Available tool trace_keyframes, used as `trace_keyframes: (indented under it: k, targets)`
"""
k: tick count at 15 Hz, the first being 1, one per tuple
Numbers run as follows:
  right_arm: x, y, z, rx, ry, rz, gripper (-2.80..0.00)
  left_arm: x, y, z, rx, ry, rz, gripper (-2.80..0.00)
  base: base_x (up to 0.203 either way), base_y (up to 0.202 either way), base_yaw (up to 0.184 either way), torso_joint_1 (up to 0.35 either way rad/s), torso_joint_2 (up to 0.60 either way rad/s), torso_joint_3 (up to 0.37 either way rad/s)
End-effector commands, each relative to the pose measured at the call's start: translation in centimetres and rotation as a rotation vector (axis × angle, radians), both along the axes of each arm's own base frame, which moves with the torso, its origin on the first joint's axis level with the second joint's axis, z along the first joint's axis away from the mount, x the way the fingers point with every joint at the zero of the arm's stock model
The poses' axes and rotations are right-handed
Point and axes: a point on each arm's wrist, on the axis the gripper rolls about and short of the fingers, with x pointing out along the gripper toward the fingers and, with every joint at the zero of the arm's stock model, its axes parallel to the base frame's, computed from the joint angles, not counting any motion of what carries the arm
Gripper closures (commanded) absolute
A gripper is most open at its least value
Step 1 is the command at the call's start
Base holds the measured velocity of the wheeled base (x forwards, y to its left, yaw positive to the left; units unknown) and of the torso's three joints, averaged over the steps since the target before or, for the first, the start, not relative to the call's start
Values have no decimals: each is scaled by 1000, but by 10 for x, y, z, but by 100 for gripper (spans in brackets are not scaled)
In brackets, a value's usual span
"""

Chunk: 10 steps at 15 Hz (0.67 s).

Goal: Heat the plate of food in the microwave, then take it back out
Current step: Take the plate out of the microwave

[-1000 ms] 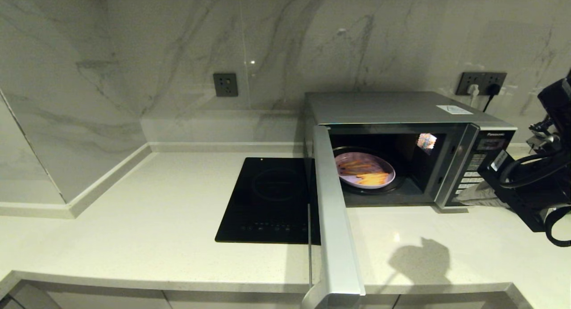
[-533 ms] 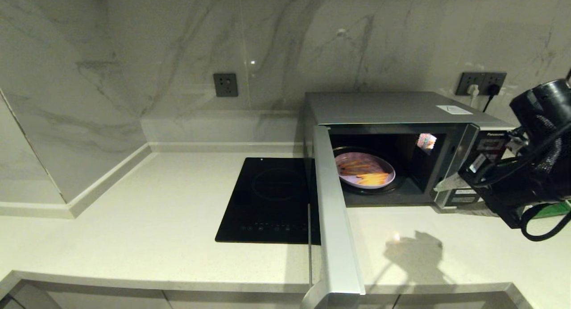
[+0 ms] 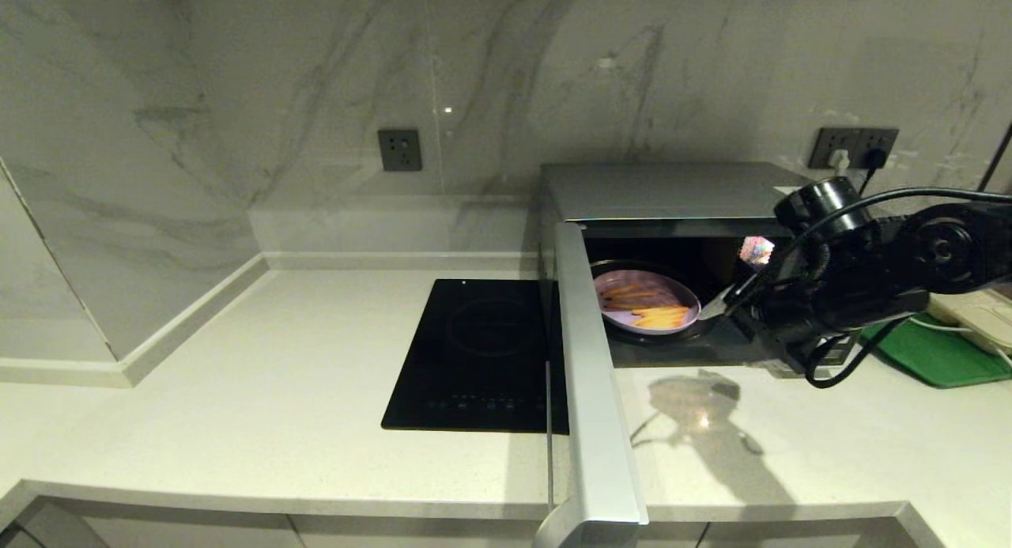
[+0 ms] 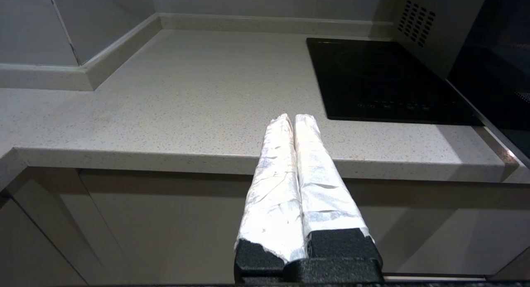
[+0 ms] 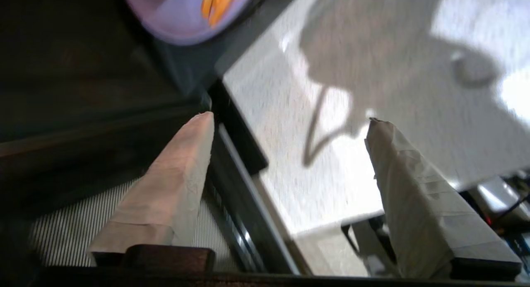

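Note:
The silver microwave (image 3: 672, 188) stands at the back right of the counter, its door (image 3: 593, 390) swung fully out towards me. Inside on the turntable lies the lavender plate of food (image 3: 644, 301), with orange-yellow sticks on it. My right gripper (image 3: 723, 307) hovers at the cavity's right front corner, just right of the plate and not touching it. In the right wrist view the right gripper (image 5: 290, 118) is open and empty, and the plate of food (image 5: 174, 18) lies beyond its fingertips. My left gripper (image 4: 293, 118) is shut and empty, parked low before the counter's front edge.
A flat black hob (image 3: 482, 350) lies left of the microwave door. Right of the microwave sit a green tray (image 3: 937, 354) and a beige container (image 3: 976, 315). A plugged wall socket (image 3: 858, 146) is behind. Bare counter (image 3: 237, 390) stretches to the left.
My right arm has swung left from beside the keypad to the open cavity's mouth, close to the plate. The green tray has come into view. Plate and door are unmoved.

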Motion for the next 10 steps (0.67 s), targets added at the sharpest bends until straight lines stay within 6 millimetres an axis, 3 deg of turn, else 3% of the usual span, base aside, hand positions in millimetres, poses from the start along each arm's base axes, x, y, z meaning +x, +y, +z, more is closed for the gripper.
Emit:
trace_keyframes:
  k: [1, 10]
  targets:
    - [33, 5, -28, -54, 42, -44, -280, 0, 0, 0, -1, 0, 0, 0, 0, 0, 0, 0, 0, 0]
    - [66, 9, -48, -94, 52, -71, -280, 0, 0, 0, -1, 0, 0, 0, 0, 0, 0, 0, 0, 0]
